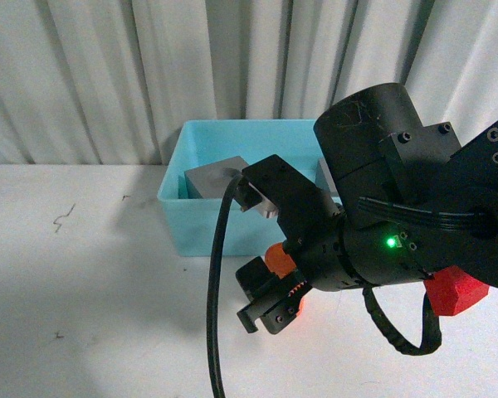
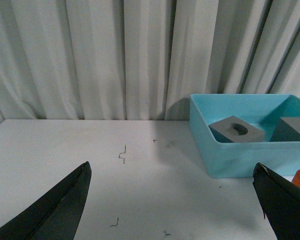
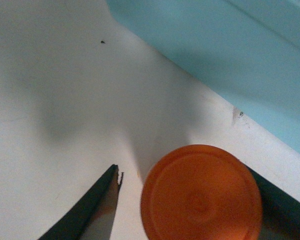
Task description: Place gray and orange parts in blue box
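we see right tool [image 3: 187, 175] apart around orange cylinder [image 3: 201, 197] on surface [image 2: 90, 145], just beside blue box [image 2: 240, 157]. gray cube with round recess [image 2: 236, 131] and 2nd gray cube [image 2: 291, 128] inside box. left tool [image 2: 172, 172] apart.

— The right arm [image 1: 373, 141], what colour?
— Matte black, with screws [image 1: 444, 128] above its green light [image 1: 390, 242]. Left of that light are the black right gripper [image 1: 266, 297], a silver bracket [image 1: 261, 199] and a black cable [image 1: 218, 282]. Lower right of it is a red faceted piece [image 1: 456, 292].
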